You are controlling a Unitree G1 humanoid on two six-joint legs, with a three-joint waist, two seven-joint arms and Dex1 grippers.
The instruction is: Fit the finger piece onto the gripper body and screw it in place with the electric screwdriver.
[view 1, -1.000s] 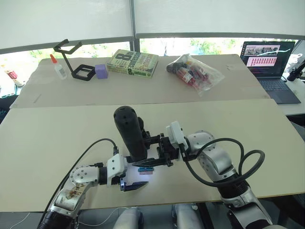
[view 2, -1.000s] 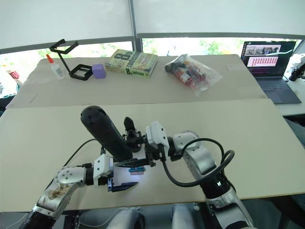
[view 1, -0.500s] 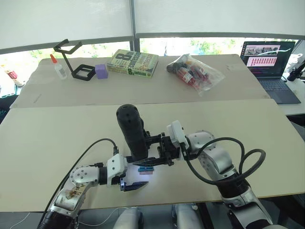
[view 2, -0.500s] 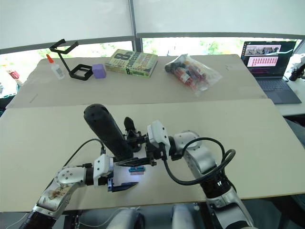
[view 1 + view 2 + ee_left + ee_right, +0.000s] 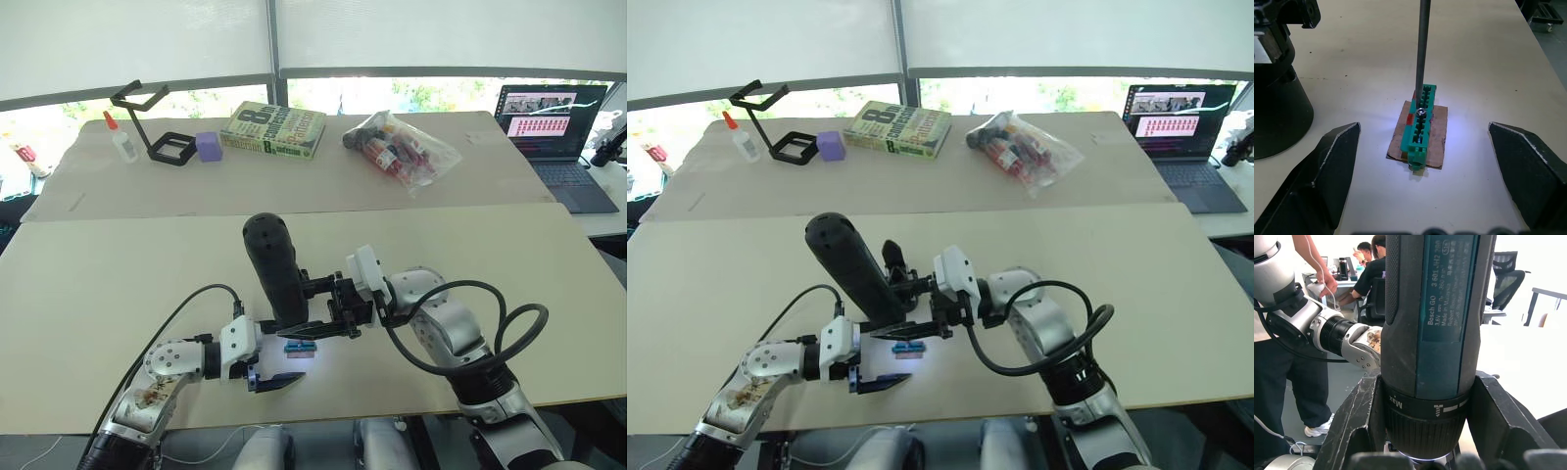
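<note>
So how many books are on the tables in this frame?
1. A single green book lies flat on the far table, between the purple block and the clear bag of items. Nothing suggests another, though the arms hide some near-table surface.

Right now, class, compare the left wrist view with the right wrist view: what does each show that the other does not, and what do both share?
Only the left wrist view shows the metal bit standing on a screw in the green block, which lies on a brown card on the table, between the open left gripper.

Only the right wrist view shows the right gripper clamped around the electric screwdriver, its printed label, and people behind.

Both show parts of the same screwdriver.
</note>
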